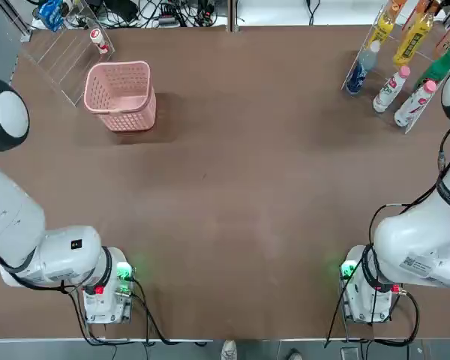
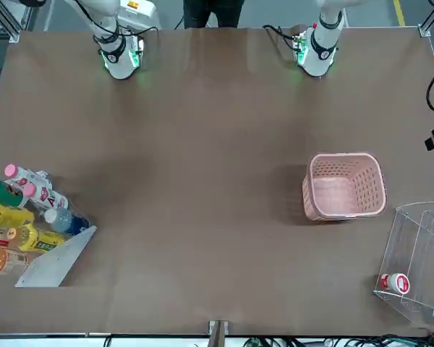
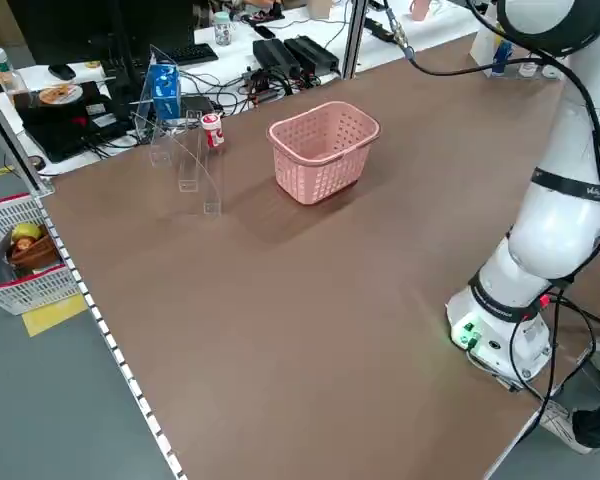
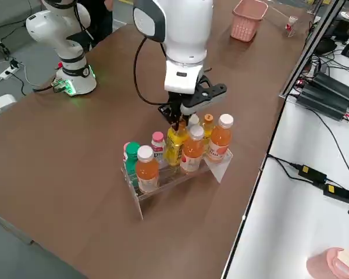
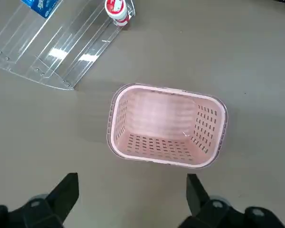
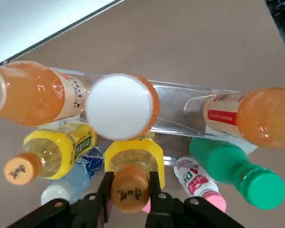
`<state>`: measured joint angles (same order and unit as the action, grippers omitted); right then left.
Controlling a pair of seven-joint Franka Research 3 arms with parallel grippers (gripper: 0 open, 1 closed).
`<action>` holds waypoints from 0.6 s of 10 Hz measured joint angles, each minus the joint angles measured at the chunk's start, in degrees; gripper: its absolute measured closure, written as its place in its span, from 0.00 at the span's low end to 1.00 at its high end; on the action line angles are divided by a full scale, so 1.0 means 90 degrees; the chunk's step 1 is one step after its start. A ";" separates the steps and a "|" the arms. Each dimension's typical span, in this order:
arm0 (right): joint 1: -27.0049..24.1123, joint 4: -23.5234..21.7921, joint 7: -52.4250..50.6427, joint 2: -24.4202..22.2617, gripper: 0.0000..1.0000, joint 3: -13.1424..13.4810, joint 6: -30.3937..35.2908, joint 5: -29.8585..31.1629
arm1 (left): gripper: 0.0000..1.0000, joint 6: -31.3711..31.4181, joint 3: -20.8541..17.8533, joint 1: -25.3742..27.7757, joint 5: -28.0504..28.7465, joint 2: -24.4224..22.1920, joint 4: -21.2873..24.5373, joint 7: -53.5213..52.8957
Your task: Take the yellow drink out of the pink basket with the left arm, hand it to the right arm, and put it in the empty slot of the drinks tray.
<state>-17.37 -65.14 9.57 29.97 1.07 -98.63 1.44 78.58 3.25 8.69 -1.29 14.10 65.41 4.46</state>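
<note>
The yellow drink [image 6: 133, 159], a yellow bottle with an orange-brown cap, stands upright in a middle slot of the clear drinks tray [image 4: 168, 180] among other bottles. My right gripper [image 6: 129, 183] is shut on its neck from above; the right side view shows the gripper [image 4: 175, 119] over the yellow drink [image 4: 174, 145]. The pink basket [image 1: 120, 94] stands at the table's far left and holds nothing. My left gripper [image 5: 130, 190] hangs open high above the pink basket [image 5: 206, 128], with nothing between its fingers.
Orange, green and pink-capped bottles [image 6: 237, 178] crowd the tray around the held one. A clear acrylic rack [image 1: 64, 56] with a small red-and-white bottle [image 1: 97, 39] sits beside the basket. Cables and power strips lie past the table's far edge.
</note>
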 joint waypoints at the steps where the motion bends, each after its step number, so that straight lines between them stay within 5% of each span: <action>1: 0.0016 -0.0021 0.0000 0.0010 0.67 -0.0015 0.0001 -0.0006 | 0.00 0.0000 -0.0001 0.0000 0.0000 0.0000 0.0000 0.0000; 6: 0.0044 -0.0234 -0.0010 0.0041 0.67 -0.0027 -0.0092 0.0010 | 0.00 0.0000 -0.0001 0.0002 0.0000 0.0000 0.0000 0.0000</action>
<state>-16.97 -67.24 9.48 30.34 0.83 -99.46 1.53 78.58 3.24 8.71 -1.29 14.10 65.41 4.46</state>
